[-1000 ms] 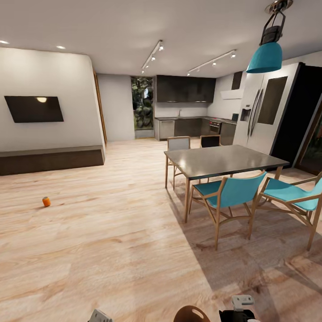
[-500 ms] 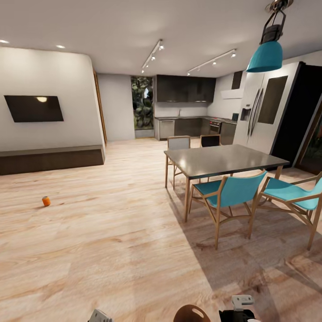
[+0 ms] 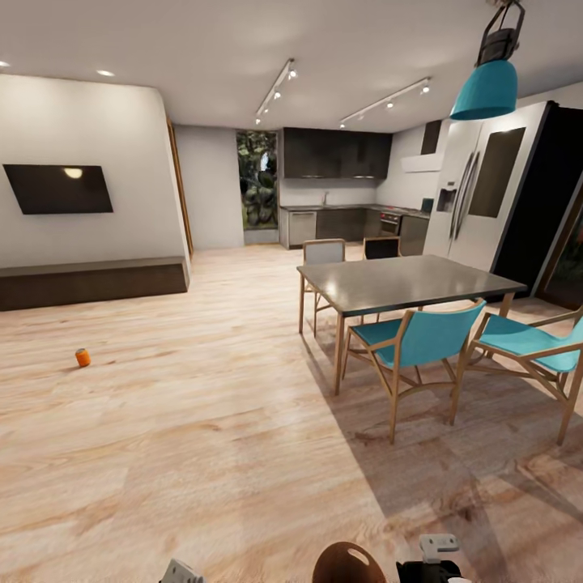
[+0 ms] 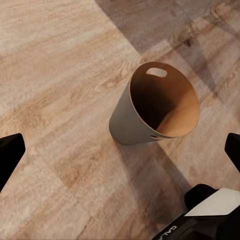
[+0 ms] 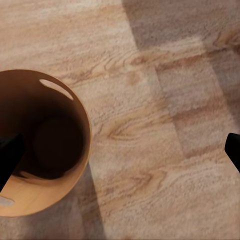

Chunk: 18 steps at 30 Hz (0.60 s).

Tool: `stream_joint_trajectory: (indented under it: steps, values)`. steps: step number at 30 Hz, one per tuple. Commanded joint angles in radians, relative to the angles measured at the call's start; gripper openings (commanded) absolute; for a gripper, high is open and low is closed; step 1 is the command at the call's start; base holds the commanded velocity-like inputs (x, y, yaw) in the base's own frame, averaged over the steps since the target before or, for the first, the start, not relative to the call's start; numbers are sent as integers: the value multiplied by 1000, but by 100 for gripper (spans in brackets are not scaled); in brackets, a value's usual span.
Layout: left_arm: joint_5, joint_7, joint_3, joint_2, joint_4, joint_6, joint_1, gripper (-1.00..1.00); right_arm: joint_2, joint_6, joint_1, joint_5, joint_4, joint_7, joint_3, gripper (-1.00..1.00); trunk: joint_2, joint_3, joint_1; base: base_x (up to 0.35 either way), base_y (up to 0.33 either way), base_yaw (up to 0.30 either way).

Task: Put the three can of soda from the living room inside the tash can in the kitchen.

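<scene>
One orange-red can of soda stands alone on the wood floor at the left, below the wall TV and far from me. The tan-brown trash can shows its rim at the bottom edge of the head view, between my arms. The left wrist view looks down at the trash can on the floor, brown inside and empty, with my left gripper open above the floor. My right gripper is also open, holding nothing, with the trash can beside one dark finger.
A grey dining table with teal chairs stands right of centre, under a teal pendant lamp. The fridge is at the right and the dark kitchen cabinets at the back. A low bench runs along the left wall.
The whole head view has shifted slightly, so the camera moved; the room's things keep their places. A little more of the trash can's rim shows.
</scene>
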Motion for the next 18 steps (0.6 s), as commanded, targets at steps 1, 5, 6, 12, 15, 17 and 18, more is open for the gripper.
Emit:
stream_joint_trajectory:
  steps: [1,5,6,12,15,17,18]
  values:
    - [0,0,0,0,0,0,0,100,0,0,0,0,0,0,0,100,-7,-5,4,0,0,0]
    - [0,0,0,0,0,0,0,100,0,0,0,0,0,0,0,100,-35,-24,19,0,0,0]
    - [0,0,0,0,0,0,0,100,0,0,0,0,0,0,0,100,-35,-25,19,0,0,0]
    - [0,0,0,0,0,0,0,100,0,0,0,0,0,0,0,100,-35,-35,19,0,0,0]
    - [-1,0,0,0,1,0,0,100,0,0,0,0,0,0,0,100,-35,-40,19,0,0,0]
    - [-1,0,0,0,1,0,1,100,0,0,0,0,0,0,0,100,-35,-43,19,0,0,0]
    - [-1,0,0,0,1,0,1,100,0,0,0,0,0,0,0,100,-35,-45,19,25,17,0]
